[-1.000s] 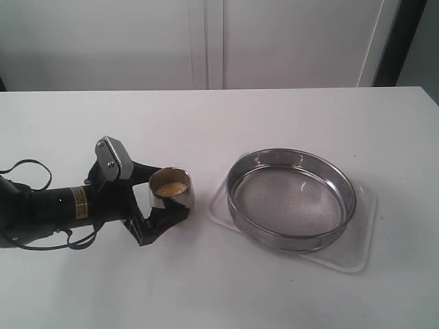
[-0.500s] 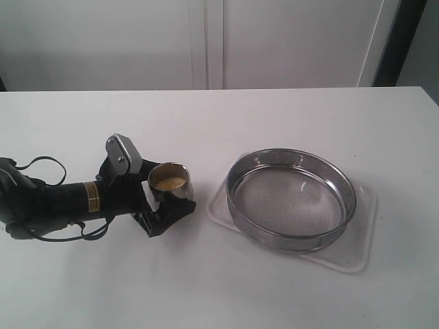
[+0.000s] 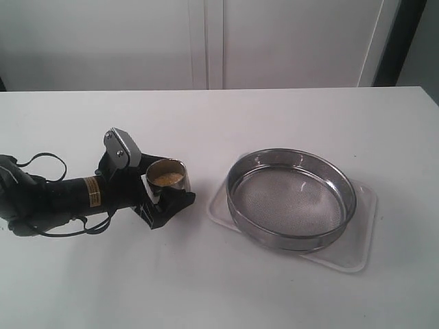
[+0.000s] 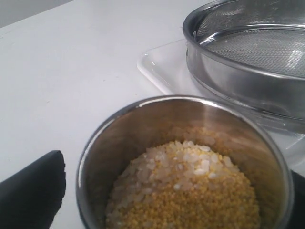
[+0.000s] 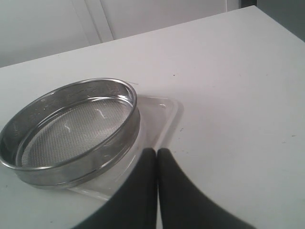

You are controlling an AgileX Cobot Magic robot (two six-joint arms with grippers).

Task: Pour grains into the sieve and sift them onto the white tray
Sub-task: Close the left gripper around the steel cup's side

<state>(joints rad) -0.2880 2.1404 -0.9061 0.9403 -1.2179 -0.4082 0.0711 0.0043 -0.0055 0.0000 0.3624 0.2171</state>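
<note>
In the lower right of the exterior view the white tray (image 3: 360, 257) lies flat on the white table (image 3: 226, 295). The sieve (image 3: 288, 240) stands on it, its mesh bare. Slightly farther back, at left centre, the left gripper (image 3: 169, 184) lies low over the table with its 2 black fingers spread wide, 1 on each side of a small upright steel cup (image 3: 182, 188). The left wrist view shows a strip of table between 1 finger (image 4: 31, 195) and the cup's wall; whether the other finger touches the cup I cannot tell. The grains (image 3: 168, 177) lie in the cup, yellow granules with a patch of pale rice-like ones, left of the tray and apart from it. The right gripper (image 5: 157, 155), seen only in its own wrist view, has its fingers pressed together on nothing, with the tray and sieve just beyond its tips. Past the table's far edge, across the top of the frame, stand pale wall panels (image 3: 206, 41).
</note>
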